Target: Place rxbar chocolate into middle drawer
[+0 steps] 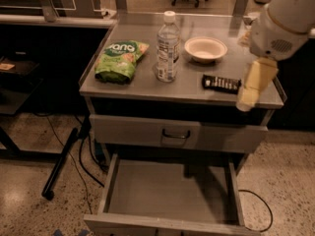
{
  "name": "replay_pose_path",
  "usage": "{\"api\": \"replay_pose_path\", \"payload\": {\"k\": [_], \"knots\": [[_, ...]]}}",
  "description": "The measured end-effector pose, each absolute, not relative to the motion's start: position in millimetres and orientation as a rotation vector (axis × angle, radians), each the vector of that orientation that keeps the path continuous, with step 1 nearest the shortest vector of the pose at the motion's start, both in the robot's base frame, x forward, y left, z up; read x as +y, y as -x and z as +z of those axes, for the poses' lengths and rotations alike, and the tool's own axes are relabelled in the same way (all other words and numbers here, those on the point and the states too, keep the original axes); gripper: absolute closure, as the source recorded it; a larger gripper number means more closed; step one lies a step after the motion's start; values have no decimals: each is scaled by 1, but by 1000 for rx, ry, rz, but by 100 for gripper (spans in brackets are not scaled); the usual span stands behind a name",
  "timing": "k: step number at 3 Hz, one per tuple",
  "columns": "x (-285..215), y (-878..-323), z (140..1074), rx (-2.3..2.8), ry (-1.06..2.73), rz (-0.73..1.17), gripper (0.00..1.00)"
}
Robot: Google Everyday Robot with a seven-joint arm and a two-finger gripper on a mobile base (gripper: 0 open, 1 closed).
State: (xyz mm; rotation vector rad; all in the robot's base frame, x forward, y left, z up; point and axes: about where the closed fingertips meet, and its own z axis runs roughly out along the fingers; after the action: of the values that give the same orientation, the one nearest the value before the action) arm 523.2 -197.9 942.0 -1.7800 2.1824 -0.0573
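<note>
The rxbar chocolate (221, 83), a flat black wrapper with white lettering, lies on the grey cabinet top (138, 85) near the front right, just in front of the bowl. The middle drawer (167, 191) is pulled out below, its bare grey floor showing. My gripper (246, 100) hangs from the white arm (283, 21) at the right. It sits just right of the bar's right end. It holds nothing that I can see.
A green snack bag (120, 60), a clear water bottle (168, 47) and a white bowl (205, 49) stand on the top. A shut drawer front with a dark loop handle (176, 133) is above the open drawer. Cables and a black bar lie on the floor at the left.
</note>
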Motion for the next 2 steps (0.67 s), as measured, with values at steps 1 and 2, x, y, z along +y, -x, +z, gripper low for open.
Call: {"api": "replay_pose_path", "payload": {"k": [1,2], "knots": [[-180,-551,941,2149,1821,-48,0],[-160,-574,936,2121,1861,-37,0]]}}
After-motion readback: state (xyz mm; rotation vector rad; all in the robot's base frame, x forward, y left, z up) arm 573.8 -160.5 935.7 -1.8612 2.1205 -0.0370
